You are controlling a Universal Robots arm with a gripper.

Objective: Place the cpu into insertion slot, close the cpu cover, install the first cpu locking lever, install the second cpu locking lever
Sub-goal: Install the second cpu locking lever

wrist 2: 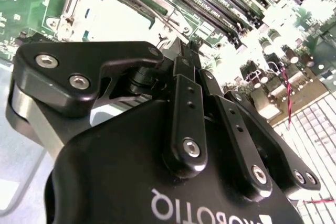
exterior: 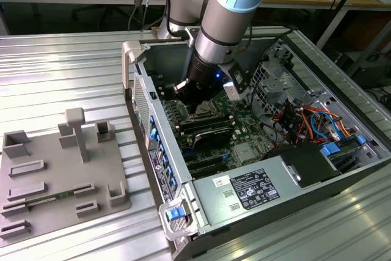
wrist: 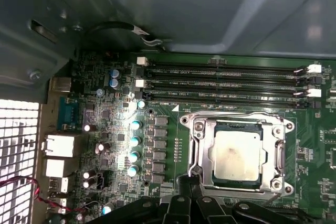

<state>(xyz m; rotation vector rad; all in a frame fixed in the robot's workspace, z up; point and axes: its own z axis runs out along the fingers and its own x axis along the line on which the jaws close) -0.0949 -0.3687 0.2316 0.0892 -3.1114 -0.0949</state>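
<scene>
Room to move: the open computer case (exterior: pixel 342 90) is lying on its side on the ribbed metal table (exterior: pixel 61 71). Its walls are standing up all round the board, and the arm (exterior: pixel 229 22) is reaching in from above.
Gripper: the gripper (exterior: pixel 194 99) is hanging low inside the case, just above the board. In the second wrist view its black fingers (wrist 2: pixel 184 108) are drawing together at the gripper (wrist 2: pixel 185 56) tip. I cannot tell if anything thin is sitting between them.
Cpu: in the first wrist view the cpu (wrist: pixel 236 154) is sitting flat in the insertion slot (wrist: pixel 239 128), its pale face showing through the window.
Cover: the cpu cover (wrist: pixel 280 156) is lying down over the chip, framing it.
Lever: a thin metal lever (wrist: pixel 193 156) is running along one side of the cover toward the gripper (wrist: pixel 186 195). I cannot tell if they are touching.
Crowding nearby: long black memory slots (wrist: pixel 226 82) are lying just beside the socket, with the grey case wall (wrist: pixel 184 9) beyond them. Coloured cables (exterior: pixel 311 120) are bunching at the case's far side, and a labelled metal box (exterior: pixel 244 191) is filling its near end.
Elsewhere on the table: a grey fixture tray (exterior: pixel 55 181) is sitting well apart from the case, toward the exterior view's left.
Hard to see: in the exterior view the arm is covering the socket. In the second wrist view glare is washing it out.
</scene>
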